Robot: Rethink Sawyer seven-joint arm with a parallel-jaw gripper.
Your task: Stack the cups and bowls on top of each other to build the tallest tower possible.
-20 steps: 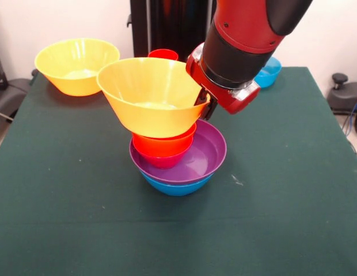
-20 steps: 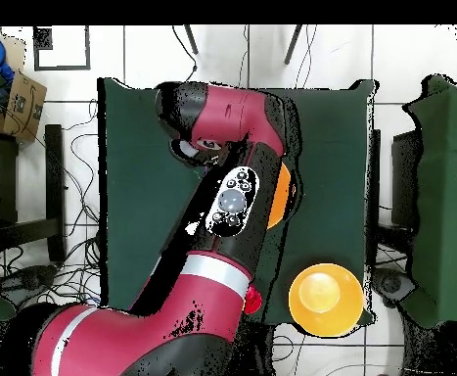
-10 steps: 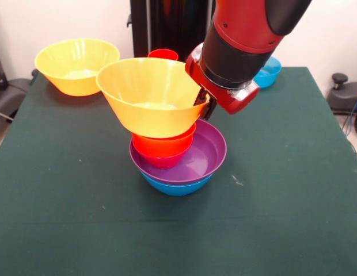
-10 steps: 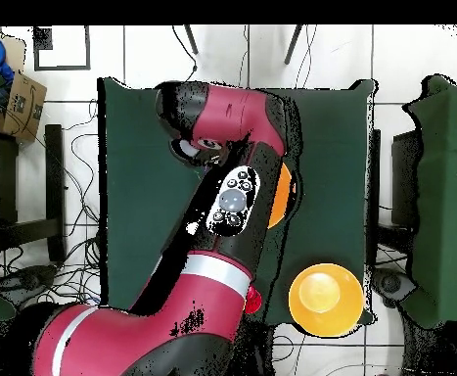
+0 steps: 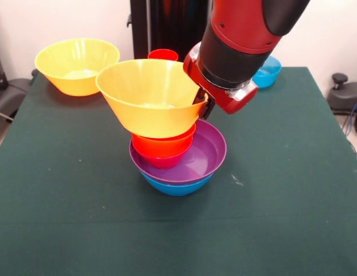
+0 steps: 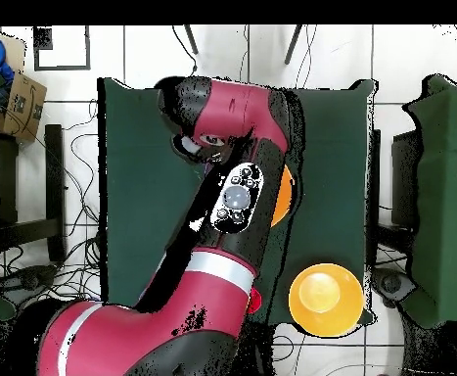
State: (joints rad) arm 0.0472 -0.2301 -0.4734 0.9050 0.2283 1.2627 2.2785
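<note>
My gripper [image 5: 202, 103] is shut on the right rim of a large yellow-orange bowl [image 5: 149, 95] and holds it tilted over the tower. The tower has a blue bowl [image 5: 175, 185] at the bottom, then a wide purple bowl [image 5: 208, 154], a pink-red bowl [image 5: 162, 162] and an orange-red bowl [image 5: 164, 145]. The held bowl's base sits at the orange-red bowl's rim; I cannot tell if they touch. In the overhead view my arm [image 6: 234, 201] covers the tower, and only an edge of the held bowl [image 6: 284, 194] shows.
A second large yellow-orange bowl [image 5: 76, 64] stands at the far left, also seen in the overhead view [image 6: 325, 299]. A red cup [image 5: 163, 54] stands behind the held bowl. A light-blue bowl [image 5: 268, 72] sits at the far right, behind my arm.
My arm and the held yellow-orange bowl have barely moved. The tower and the other bowls have not moved.
</note>
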